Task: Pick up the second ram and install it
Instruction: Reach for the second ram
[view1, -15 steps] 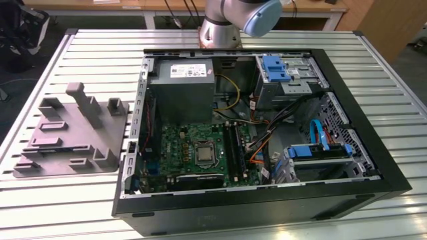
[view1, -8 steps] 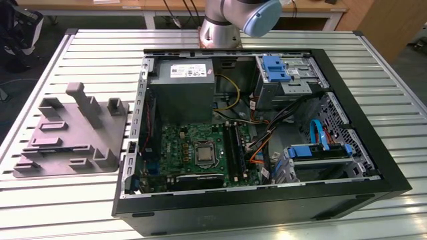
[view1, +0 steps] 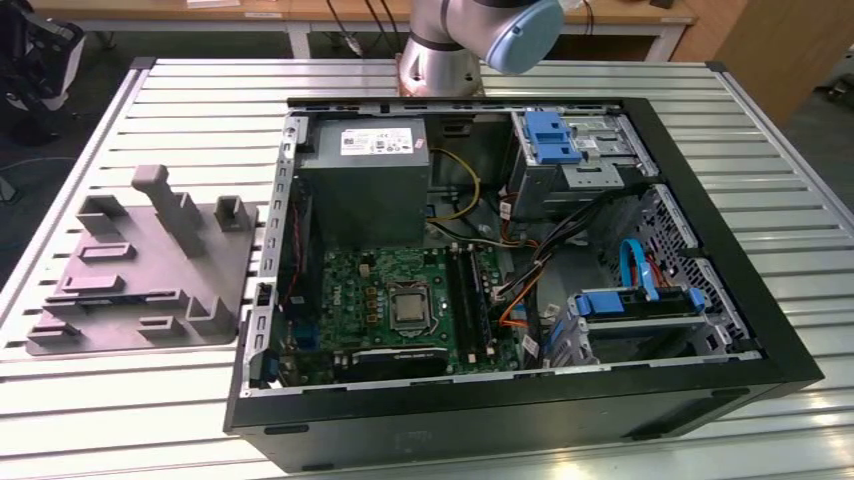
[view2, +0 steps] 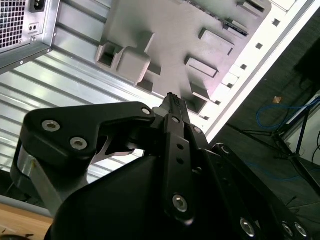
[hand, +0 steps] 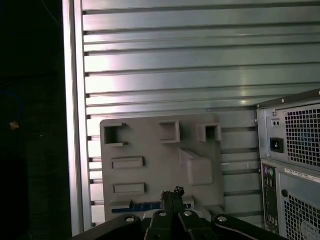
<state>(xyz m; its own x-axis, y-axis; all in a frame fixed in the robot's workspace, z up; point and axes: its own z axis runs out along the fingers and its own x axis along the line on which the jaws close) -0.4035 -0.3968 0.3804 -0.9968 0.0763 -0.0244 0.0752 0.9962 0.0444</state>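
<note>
The tabletop is made of ribbed silver metal slats and reflects soft light. Behind it in the exterior view stands a wooden bench. The floor is dark, and a blue cable lies on it.

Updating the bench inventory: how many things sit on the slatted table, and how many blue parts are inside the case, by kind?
Open computer case: 1
Grey holder plate: 1
Blue drive brackets: 2
Blue cable: 1
Total: 5
</note>
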